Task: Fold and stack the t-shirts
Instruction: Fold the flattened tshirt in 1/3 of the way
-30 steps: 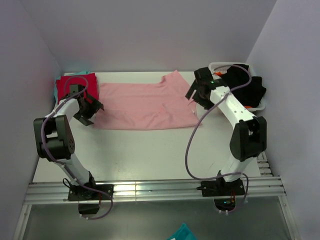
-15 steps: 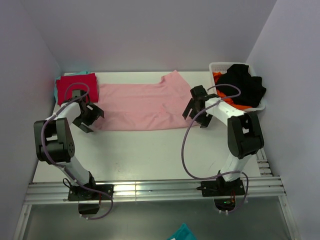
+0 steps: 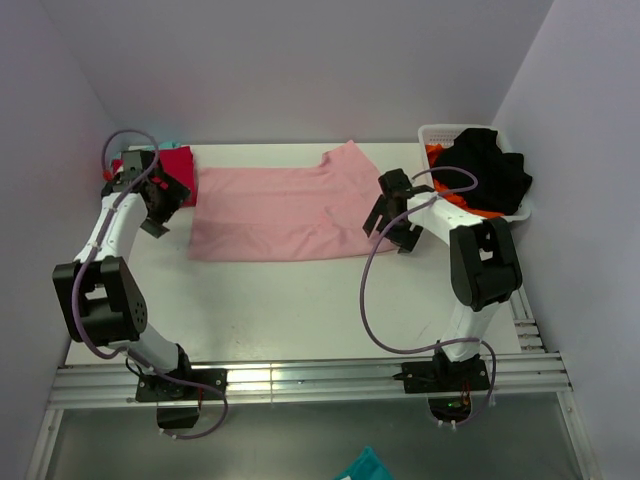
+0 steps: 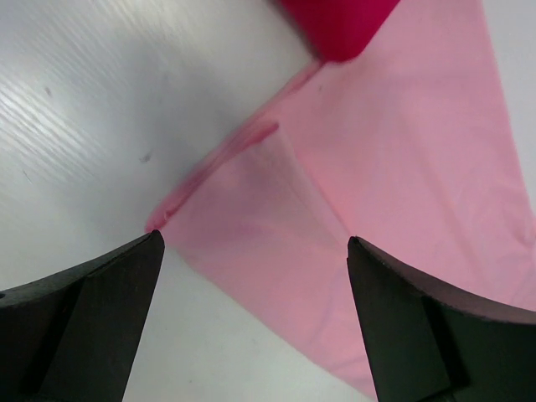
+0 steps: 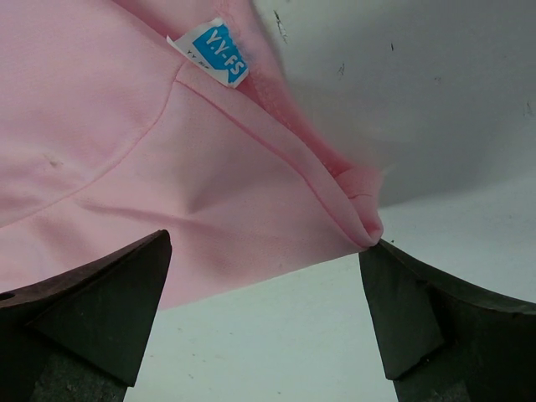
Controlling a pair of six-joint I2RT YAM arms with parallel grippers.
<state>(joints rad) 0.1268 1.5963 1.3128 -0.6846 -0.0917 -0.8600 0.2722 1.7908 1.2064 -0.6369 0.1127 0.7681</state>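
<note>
1. The light pink t-shirt lies spread flat across the far middle of the table. One sleeve pokes out toward 1 o'clock.
2. The red t-shirt sits folded at the pink one's 10 o'clock. In the left wrist view its corner reaches right up to the pink edge.
3. The left gripper hangs over the pink tee's 9 o'clock edge. Its fingers are spread wide with nothing pinched, and a pink corner lies below the gap.
4. The right gripper is at the 3 o'clock edge, jaws likewise wide apart and holding nothing. Beneath it are a doubled-over pink hem and a small blue-and-white label.
5. A white basket stands further out at 3 o'clock, holding black cloth and some orange cloth.
</note>
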